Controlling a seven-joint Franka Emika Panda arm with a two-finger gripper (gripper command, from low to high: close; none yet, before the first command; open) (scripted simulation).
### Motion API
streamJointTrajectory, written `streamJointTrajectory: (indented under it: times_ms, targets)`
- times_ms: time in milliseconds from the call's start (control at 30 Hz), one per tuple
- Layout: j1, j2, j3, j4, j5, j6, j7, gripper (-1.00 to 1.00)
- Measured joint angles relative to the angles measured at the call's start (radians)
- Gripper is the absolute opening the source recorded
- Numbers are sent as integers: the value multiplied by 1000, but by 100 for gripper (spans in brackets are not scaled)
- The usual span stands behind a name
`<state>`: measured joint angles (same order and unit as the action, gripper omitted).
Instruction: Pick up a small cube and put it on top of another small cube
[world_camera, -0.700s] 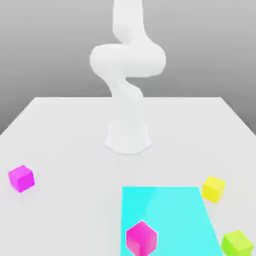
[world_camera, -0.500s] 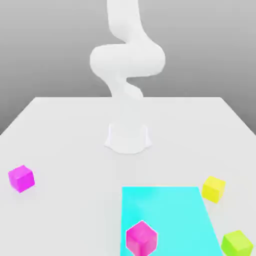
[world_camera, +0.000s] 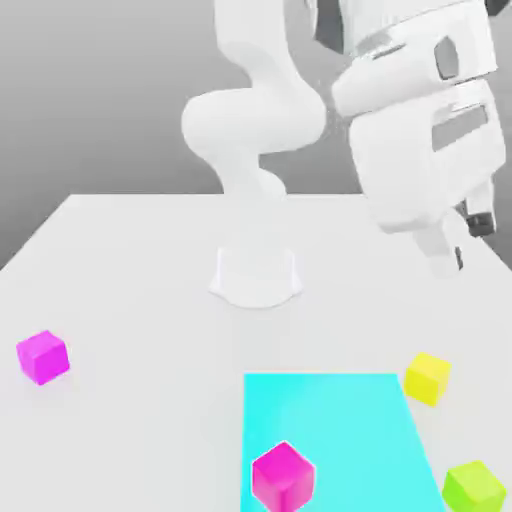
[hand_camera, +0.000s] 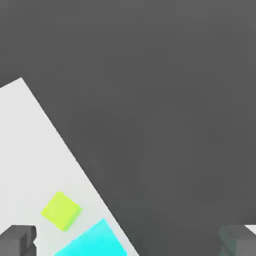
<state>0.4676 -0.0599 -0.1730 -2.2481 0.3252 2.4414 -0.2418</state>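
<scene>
The lime-green small cube (world_camera: 473, 487) sits on the white table at the exterior view's near right, beside the cyan patch (world_camera: 335, 440). The hand view has the same cube (hand_camera: 61, 210) close to the table's edge. One magenta cube (world_camera: 283, 477) rests on the cyan patch at its near side. A second magenta cube (world_camera: 43, 357) lies far off at the exterior view's left. My gripper (world_camera: 468, 242) hangs high above the table's right side, well above the cubes. Its fingers (hand_camera: 17, 240) are spread wide, open, with nothing between them.
A yellow cube (world_camera: 428, 378) stands just off the cyan patch's far right corner. The arm's white base (world_camera: 256, 275) rises from the middle of the table (world_camera: 130, 270). Table edges lie close to the lime-green cube.
The arm has swung, and the hand has come into the exterior view at the upper right. No cube has moved.
</scene>
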Motion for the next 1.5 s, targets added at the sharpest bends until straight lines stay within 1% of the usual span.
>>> streamJointTrajectory:
  times_ms: [133, 267, 400, 567, 633, 700, 733, 933, 1100, 1233, 1500]
  targets:
    - [40, 116, 14, 6, 9, 33, -144, 0]
    - [56, 224, 39, 10, -14, 73, -266, 0]
    - [78, 324, 58, 11, -74, 119, -364, 0]
    - [120, 435, 60, 12, -198, 177, -451, 0]
    - [126, 497, 63, 23, -216, 221, -470, 0]
    - [118, 572, 76, 39, -209, 278, -483, 0]
    - [114, 603, 82, 46, -204, 300, -488, -100]
    - [111, 617, 85, 49, -202, 309, -490, -100]
    - [127, 483, 56, 17, -228, 206, -464, -100]
    - [65, 417, -31, -13, -245, 181, -457, -100]
    - [-104, 292, -238, -94, -306, 175, -498, -100]
